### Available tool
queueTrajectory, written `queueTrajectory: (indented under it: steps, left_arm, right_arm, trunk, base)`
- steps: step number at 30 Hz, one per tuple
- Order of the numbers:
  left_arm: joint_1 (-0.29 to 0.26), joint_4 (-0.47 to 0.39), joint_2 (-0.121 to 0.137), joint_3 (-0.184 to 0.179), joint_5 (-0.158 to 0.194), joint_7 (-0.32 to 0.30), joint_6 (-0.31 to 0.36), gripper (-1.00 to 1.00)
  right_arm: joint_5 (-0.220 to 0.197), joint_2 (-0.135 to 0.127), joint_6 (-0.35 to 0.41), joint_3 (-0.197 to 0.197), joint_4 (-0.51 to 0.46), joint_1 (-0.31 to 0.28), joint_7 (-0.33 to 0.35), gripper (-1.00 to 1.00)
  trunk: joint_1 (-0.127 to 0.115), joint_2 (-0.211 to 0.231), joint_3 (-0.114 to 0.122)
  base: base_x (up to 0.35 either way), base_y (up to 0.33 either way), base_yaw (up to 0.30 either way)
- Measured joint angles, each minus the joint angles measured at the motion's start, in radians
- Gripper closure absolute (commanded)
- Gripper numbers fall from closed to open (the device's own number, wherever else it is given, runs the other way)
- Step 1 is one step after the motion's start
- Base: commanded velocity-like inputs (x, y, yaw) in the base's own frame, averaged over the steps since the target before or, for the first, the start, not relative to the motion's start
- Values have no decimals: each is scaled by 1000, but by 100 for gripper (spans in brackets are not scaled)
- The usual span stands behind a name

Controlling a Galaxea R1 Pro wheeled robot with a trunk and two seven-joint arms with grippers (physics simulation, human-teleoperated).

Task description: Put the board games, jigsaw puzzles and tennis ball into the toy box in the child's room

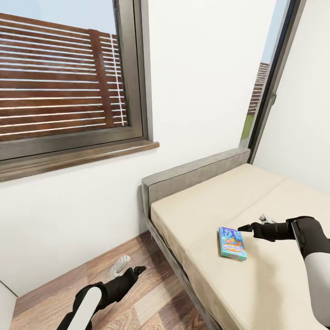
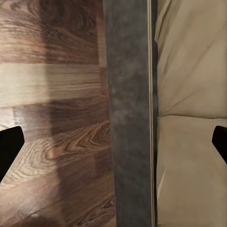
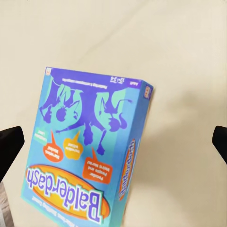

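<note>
Wood-plank floor (image 1: 137, 302) nearest, my left hand (image 1: 130, 268) low above it beside grey bed frame (image 2: 130, 118), fingers spread, empty. Further out, right hand (image 1: 256, 223) over cream mattress (image 1: 256, 284), fingers wide apart, holding nothing, just beside teal-blue board game (image 1: 232, 243) lying flat. Window (image 1: 59, 73) beyond.

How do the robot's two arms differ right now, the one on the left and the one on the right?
The right tool hangs over the bed, beside the teal-blue board game; the left tool hangs lower, over the wood floor by the bed's grey frame. The right tool's camera looks onto the game box; the left's looks onto floor and bed edge. Both tools are open and hold nothing.
</note>
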Motion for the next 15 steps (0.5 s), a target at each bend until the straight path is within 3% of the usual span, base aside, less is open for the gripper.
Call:
queueTrajectory:
  steps: [15]
  left_arm:
    - [0, -1, 0, 0, 1, -1, 0, -100]
  right_arm:
    - [1, 3, 0, -2, 0, -1, 0, -100]
  trunk:
    - [0, 0, 0]
  base:
    - [0, 0, 0]
